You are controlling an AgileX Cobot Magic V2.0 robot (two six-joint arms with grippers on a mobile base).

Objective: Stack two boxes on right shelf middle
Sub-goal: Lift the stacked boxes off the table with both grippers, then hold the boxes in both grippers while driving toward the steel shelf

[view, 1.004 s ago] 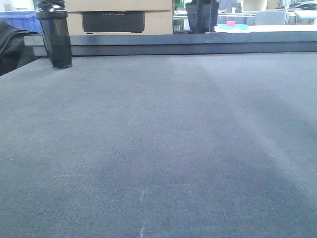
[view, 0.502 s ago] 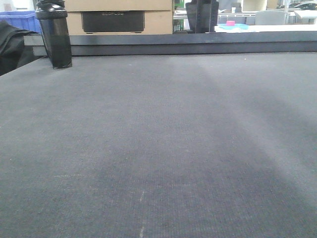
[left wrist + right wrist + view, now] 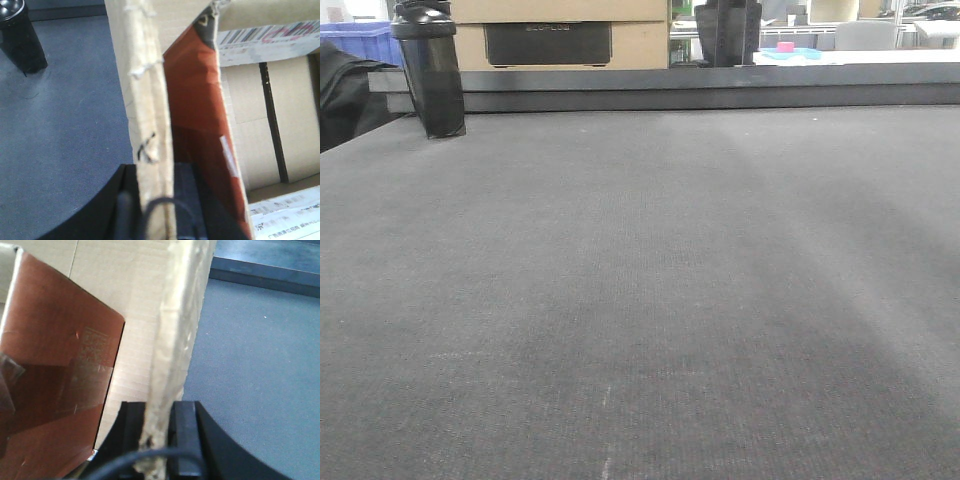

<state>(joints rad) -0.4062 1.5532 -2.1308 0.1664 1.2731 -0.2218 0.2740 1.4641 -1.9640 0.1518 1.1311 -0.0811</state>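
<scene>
While left pincer point(image 3: 154, 175), right pincer point(image 3: 159, 412) clamp, one box wall point(image 3: 145, 90) point(image 3: 177, 315) each.

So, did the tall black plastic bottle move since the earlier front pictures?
No. The tall black plastic bottle stands in the same place before the dark grey back ledge.

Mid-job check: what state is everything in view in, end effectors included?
Left end effector: shut on the wall edge of the brown corrugated cardboard box.
Right end effector: shut on a wall edge of that box.
Brown corrugated cardboard box: open, orange-brown packet showing inside.
Black cylindrical bottle: upright on the grey mat.
</scene>
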